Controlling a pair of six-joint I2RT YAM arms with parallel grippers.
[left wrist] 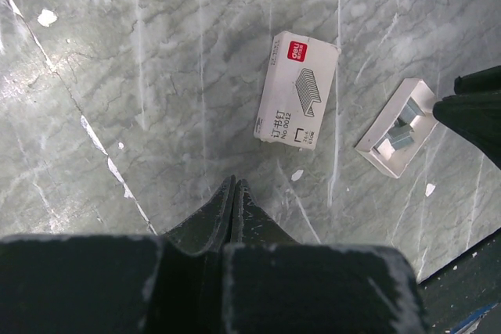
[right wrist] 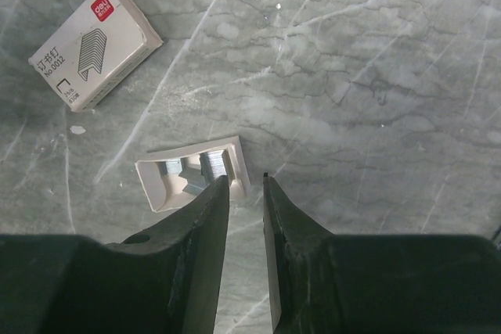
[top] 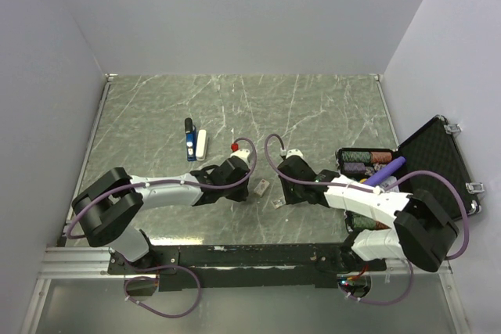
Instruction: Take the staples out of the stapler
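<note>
The stapler (top: 189,141), blue with a black top, lies on the marble table at left of centre, beside a pale white bar (top: 202,144); it shows only in the top view. My left gripper (top: 246,186) is shut and empty, its tips (left wrist: 235,183) above bare table, short of a white staple box (left wrist: 297,88). My right gripper (right wrist: 244,178) is slightly open and empty, its left fingertip (right wrist: 221,185) at the edge of a small white tray (right wrist: 160,187) holding loose staple strips. The tray also shows in the left wrist view (left wrist: 398,126).
The staple box (top: 261,188) and the tray (top: 278,203) lie between the two grippers. An open black case (top: 438,154) with chips and a purple item (top: 387,170) stands at the right edge. The right arm's finger (left wrist: 477,111) shows in the left wrist view.
</note>
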